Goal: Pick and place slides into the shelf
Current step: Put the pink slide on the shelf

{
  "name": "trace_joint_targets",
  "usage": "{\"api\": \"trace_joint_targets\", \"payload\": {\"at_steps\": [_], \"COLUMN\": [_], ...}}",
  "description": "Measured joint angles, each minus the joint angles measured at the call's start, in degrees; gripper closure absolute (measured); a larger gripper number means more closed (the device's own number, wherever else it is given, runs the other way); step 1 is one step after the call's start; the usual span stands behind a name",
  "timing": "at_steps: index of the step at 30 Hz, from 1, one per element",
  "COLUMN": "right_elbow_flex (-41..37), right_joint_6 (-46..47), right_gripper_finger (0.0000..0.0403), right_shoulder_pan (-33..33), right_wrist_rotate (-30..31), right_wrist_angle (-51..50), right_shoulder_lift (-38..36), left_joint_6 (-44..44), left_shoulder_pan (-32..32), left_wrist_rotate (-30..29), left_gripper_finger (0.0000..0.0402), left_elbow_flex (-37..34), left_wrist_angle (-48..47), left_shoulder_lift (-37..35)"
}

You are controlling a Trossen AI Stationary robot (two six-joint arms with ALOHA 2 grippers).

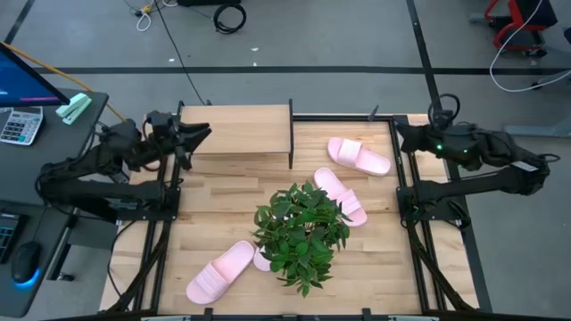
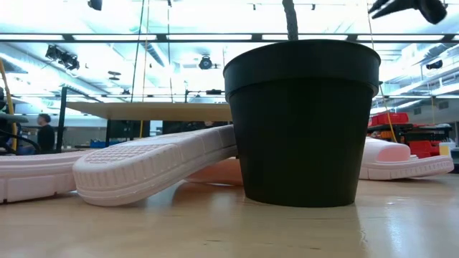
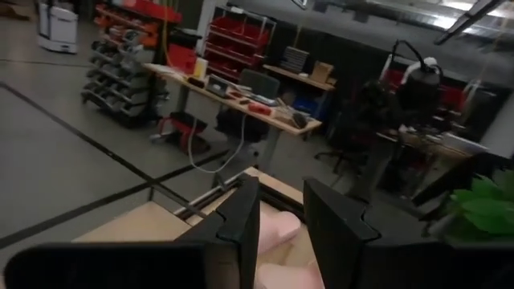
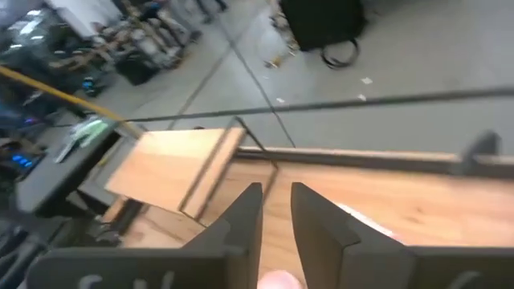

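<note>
The shelf (image 1: 236,134), a light-wood board on a thin black frame, stands at the table's far left with a bare top. One pale pink slide (image 1: 359,156) lies strap up at the far right. A second (image 1: 341,194) lies beside the plant, and a third (image 1: 221,270) near the front left. A pink tip (image 1: 261,259) shows under the leaves. My left gripper (image 1: 203,135) hovers level over the shelf's left end, open a little, with nothing between its fingers (image 3: 241,233). My right gripper (image 1: 399,134) hangs above the table's far right corner, also narrowly open and holding nothing (image 4: 277,221).
A potted plant (image 1: 302,230) in a black pot (image 2: 301,122) stands mid-table, near the front, among the slides. Black frame rails (image 1: 403,205) run along both sides of the table. A desk with a calculator (image 1: 20,123) stands off the table's left.
</note>
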Motion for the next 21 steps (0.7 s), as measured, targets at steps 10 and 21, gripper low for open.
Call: {"api": "trace_joint_targets", "payload": {"at_steps": [10,21], "right_elbow_flex": [0.0,0.0], "right_joint_6": [7.5,7.7], "right_gripper_finger": [0.029,0.0229], "right_shoulder_pan": [-4.5,-8.7], "right_wrist_rotate": [-1.7,-5.8], "right_wrist_angle": [-5.2,-5.6], "right_shoulder_lift": [0.5,2.0], "left_joint_6": [2.1,1.9], "left_shoulder_pan": [2.4,2.6], "left_wrist_rotate": [0.1,0.1], "left_gripper_finger": [0.0296,0.0296], "left_elbow_flex": [1.0,1.0], "left_wrist_angle": [-0.4,-0.3], "left_shoulder_lift": [1.2,2.9]}}
